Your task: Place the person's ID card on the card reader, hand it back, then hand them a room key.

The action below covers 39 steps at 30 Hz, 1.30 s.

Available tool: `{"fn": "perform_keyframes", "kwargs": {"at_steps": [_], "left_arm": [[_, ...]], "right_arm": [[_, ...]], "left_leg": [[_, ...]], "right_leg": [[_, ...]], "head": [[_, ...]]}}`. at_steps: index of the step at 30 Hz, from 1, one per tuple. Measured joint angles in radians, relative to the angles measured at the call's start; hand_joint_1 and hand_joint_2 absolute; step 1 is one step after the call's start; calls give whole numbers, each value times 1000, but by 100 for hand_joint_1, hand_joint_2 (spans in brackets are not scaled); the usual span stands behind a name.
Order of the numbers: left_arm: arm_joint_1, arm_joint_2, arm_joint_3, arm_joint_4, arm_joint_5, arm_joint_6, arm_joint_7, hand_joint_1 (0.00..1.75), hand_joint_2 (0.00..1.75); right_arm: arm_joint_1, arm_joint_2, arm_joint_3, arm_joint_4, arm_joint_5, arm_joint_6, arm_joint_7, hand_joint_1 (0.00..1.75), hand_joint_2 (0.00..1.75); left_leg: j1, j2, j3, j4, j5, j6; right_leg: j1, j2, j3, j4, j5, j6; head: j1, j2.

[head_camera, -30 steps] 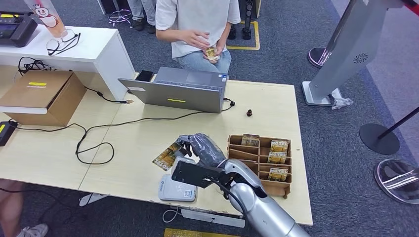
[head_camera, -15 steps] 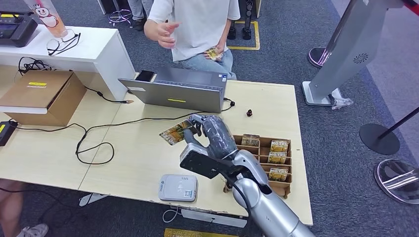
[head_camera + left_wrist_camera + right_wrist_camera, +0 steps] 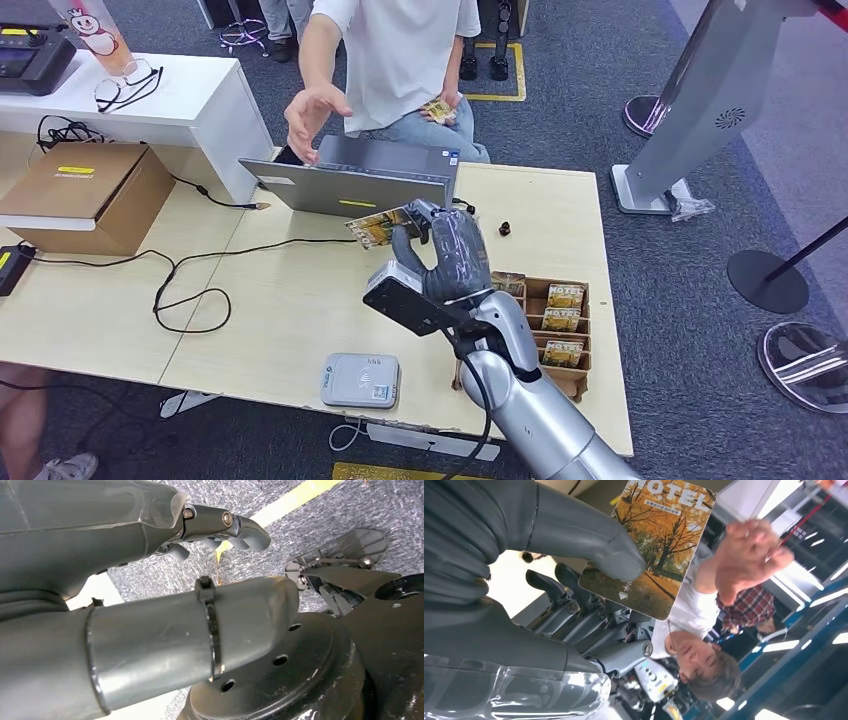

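Autumn-orange and printed with trees and the word HOTEL, the thin card (image 3: pixel 381 227) is pinched between the thumb and darker fingers of the robot's right hand (image 3: pixel 447 252). Since a second ago that hand has lifted it higher beyond the white card reader (image 3: pixel 361 380) and carried it toward twelve o'clock, up to the near edge of the grey open laptop (image 3: pixel 355 183). The person's open hand (image 3: pixel 312 113) has come forward above the laptop, at about eleven o'clock from the card and apart from it. The reader lies bare near the front edge of the pale wooden tabletop (image 3: pixel 270 300). At four o'clock from the right hand stands a brown slotted card tray (image 3: pixel 531 331). The left hand (image 3: pixel 220 527) hangs over grey carpet, fingers open, holding nothing.
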Motion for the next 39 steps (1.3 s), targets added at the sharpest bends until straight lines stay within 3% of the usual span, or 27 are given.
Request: {"fn": "perform_keyframes", "kwargs": {"at_steps": [12,34,36,39], "left_arm": [[-10,-5,0,-11,-24,0,15,0,0],[-31,-9,-1,-17,-42,-2,43,0,0],[-34,-9,-2,-17,-43,-2,45,0,0],[-36,-9,-2,-17,-43,-1,45,0,0]], "right_arm": [[-66,34,-33,117,70,-36,64,175,175],[-160,104,-114,247,35,45,86,175,175],[-165,107,-116,259,35,45,86,163,175],[-169,110,-117,274,33,45,85,50,175]], "left_leg": [[0,0,0,0,0,0],[0,0,0,0,0,0],[0,0,0,0,0,0],[0,0,0,0,0,0]], "right_leg": [[0,0,0,0,0,0],[0,0,0,1,0,0],[0,0,0,1,0,0],[0,0,0,1,0,0]], "head": [[0,0],[0,0],[0,0],[0,0]]}}
